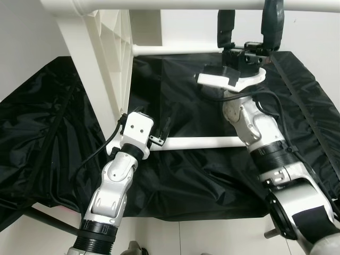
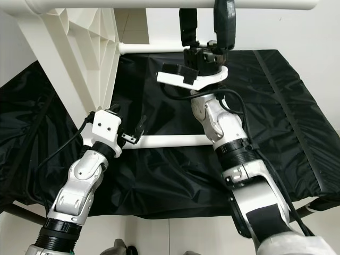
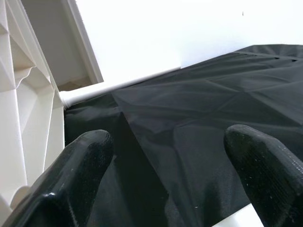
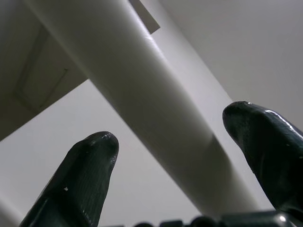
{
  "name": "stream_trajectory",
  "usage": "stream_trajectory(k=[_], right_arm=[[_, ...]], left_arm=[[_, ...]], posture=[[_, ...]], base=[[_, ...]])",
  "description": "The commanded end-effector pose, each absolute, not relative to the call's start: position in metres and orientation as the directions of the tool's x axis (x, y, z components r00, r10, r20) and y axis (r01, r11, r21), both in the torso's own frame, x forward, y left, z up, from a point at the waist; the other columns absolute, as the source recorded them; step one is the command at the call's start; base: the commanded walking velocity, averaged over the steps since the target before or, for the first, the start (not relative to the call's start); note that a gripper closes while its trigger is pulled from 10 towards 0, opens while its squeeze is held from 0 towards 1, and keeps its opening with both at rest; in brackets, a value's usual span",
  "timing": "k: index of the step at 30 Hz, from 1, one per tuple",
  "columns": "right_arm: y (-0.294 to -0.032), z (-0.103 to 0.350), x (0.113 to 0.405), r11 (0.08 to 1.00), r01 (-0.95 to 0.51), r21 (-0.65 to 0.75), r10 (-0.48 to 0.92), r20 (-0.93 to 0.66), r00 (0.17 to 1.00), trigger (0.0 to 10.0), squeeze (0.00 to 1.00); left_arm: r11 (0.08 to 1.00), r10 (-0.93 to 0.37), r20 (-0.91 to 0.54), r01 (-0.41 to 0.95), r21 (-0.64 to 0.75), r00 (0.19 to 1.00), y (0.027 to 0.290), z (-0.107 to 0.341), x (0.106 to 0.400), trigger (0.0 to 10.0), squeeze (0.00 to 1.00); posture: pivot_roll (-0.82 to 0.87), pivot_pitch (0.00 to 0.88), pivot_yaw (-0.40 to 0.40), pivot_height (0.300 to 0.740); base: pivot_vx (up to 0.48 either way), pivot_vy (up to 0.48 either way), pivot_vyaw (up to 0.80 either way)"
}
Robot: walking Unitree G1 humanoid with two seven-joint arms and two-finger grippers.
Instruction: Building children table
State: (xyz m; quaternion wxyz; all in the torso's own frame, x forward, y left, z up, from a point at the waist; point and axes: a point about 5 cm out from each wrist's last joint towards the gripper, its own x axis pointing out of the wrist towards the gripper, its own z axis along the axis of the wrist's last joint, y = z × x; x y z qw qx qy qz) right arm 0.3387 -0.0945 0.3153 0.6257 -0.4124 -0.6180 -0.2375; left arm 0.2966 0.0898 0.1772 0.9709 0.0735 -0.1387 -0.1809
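Table frame (image 1: 101, 64) on its side over black sheet (image 1: 212, 175). Right gripper (image 1: 249, 29) raised, fingers spread either side of top leg (image 1: 175, 5), unclenched. Left gripper (image 1: 163, 130) open at lower leg (image 1: 202, 142). Risk: unsecured frame tipping if pushed.

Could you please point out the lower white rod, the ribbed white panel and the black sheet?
Lower rod (image 1: 202, 142), left eye view, mid-length.
Ribbed panel (image 1: 109, 48), left eye view, ribbed face.
Black sheet (image 2: 297, 101), right eye view, right part.
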Motion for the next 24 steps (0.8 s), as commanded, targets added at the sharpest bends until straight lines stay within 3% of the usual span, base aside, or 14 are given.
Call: stream_trajectory(k=[1, 9, 14, 19, 24], right_arm=[[-0.087, 0.315, 0.339, 0.568, 0.787, -0.24, 0.227, 0.965, 0.13, 10.0, 0.0], [-0.078, 0.316, 0.341, 0.591, 0.76, -0.27, 0.252, 0.957, 0.144, 10.0, 0.0], [-0.063, 0.34, 0.338, 0.618, 0.752, -0.23, 0.285, 0.957, 0.059, 10.0, 0.0], [-0.055, 0.349, 0.337, 0.636, 0.736, -0.233, 0.306, 0.951, 0.036, 10.0, 0.0], [-0.047, 0.353, 0.337, 0.657, 0.691, -0.302, 0.344, 0.935, 0.082, 10.0, 0.0]], left_arm=[[0.936, -0.337, 0.243, 0.296, 0.191, 0.91, 0.092, 0.175, 0.297, 10.0, 0.0], [0.941, -0.322, 0.24, 0.282, 0.185, 0.916, 0.094, 0.173, 0.296, 10.0, 0.0], [0.944, -0.316, 0.244, 0.278, 0.179, 0.917, 0.093, 0.173, 0.296, 10.0, 0.0], [0.945, -0.314, 0.244, 0.276, 0.175, 0.918, 0.093, 0.173, 0.296, 10.0, 0.0], [0.946, -0.31, 0.244, 0.274, 0.172, 0.919, 0.092, 0.173, 0.296, 10.0, 0.0]], posture=[[0.01, 0.07, 0.046, 0.74], [0.01, 0.073, 0.034, 0.74], [0.0, 0.069, 0.022, 0.74], [0.0, 0.072, 0.015, 0.74], [0.0, 0.082, 0.007, 0.74]], base=[[0.0, 0.0, 0.0], [0.0, 0.0, 0.0], [0.0, 0.0, 0.0], [0.0, 0.0, 0.0], [0.0, 0.0, 0.0]])
